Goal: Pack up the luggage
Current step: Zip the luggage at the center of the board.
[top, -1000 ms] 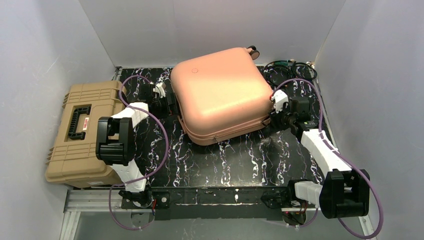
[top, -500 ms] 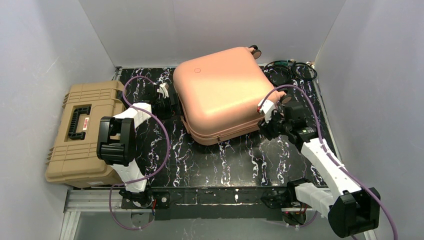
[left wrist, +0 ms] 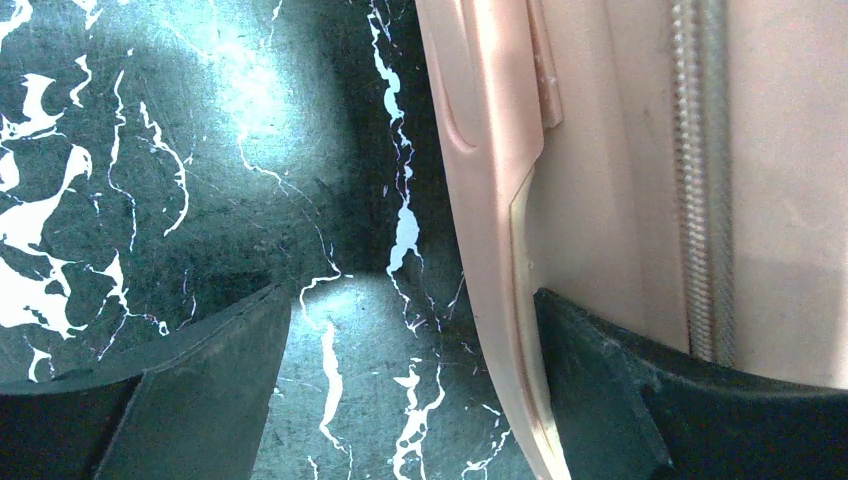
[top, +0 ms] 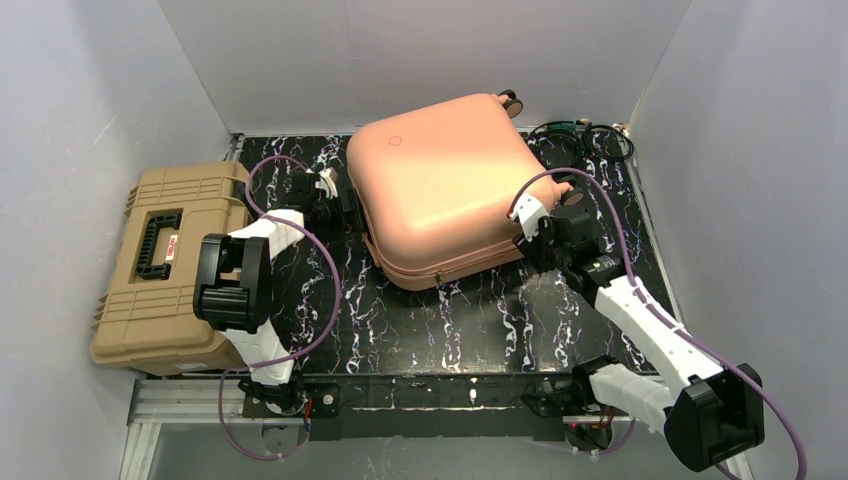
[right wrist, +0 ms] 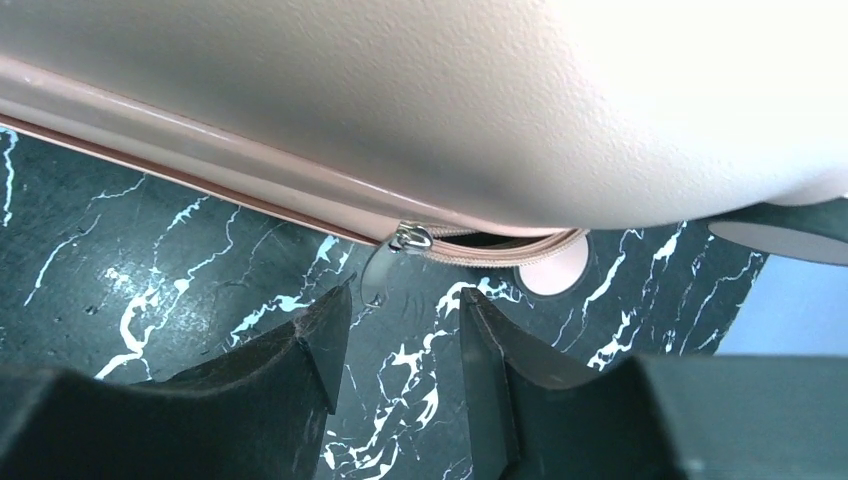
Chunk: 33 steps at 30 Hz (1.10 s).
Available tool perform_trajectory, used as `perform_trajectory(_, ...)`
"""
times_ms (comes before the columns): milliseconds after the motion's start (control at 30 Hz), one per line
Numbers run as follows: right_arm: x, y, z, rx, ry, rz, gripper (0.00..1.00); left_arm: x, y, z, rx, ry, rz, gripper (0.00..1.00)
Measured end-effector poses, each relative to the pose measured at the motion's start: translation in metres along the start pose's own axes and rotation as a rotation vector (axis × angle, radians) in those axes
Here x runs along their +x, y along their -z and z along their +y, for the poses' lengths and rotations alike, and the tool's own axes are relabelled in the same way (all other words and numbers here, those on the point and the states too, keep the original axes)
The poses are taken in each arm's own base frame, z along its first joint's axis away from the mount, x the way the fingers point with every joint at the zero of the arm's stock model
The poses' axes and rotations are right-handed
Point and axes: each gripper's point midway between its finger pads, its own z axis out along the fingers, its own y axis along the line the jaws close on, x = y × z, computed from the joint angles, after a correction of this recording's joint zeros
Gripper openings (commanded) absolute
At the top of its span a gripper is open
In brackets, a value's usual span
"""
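The luggage (top: 440, 190), a peach-pink hard-shell suitcase, lies flat, its zipper partly open, on the black marbled table (top: 450, 320). My left gripper (top: 335, 200) is open at its left edge. In the left wrist view the suitcase's carry handle runs between the fingers of that gripper (left wrist: 410, 330), and the right finger (left wrist: 640, 400) lies against the side by the zipper (left wrist: 700, 180). My right gripper (top: 540, 235) is at the front right corner. In the right wrist view this gripper (right wrist: 405, 305) is open and empty just below the zipper slider (right wrist: 410, 238) and its round pull tab (right wrist: 378, 275).
A tan ribbed toolbox (top: 165, 260) with a black handle sits at the left table edge, beside the left arm. Coiled cables (top: 585, 140) lie at the back right. White walls enclose the table on three sides. A suitcase wheel (top: 508, 100) sticks out at the back.
My right gripper has turned slightly at the suitcase's front right corner. The suitcase has shifted slightly to the right. My left gripper stays at the left edge.
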Motion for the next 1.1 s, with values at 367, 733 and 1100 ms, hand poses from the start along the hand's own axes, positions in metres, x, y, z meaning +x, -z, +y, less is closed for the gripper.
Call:
perform_trajectory(367,0.022,-0.008,0.014,-0.017,0.014,0.04,0.49,0.0,-0.001,0.0,0.0,0.002,-0.003,0.89)
perform_trajectory(733,0.015,-0.02,0.006,0.056,0.043,0.039,0.39,0.0,-0.001,0.001,0.001,0.001,-0.006,0.89)
perform_trajectory(1100,0.016,-0.022,0.008,0.068,0.051,0.056,0.01,0.0,-0.001,0.001,0.002,0.0,-0.006,0.89)
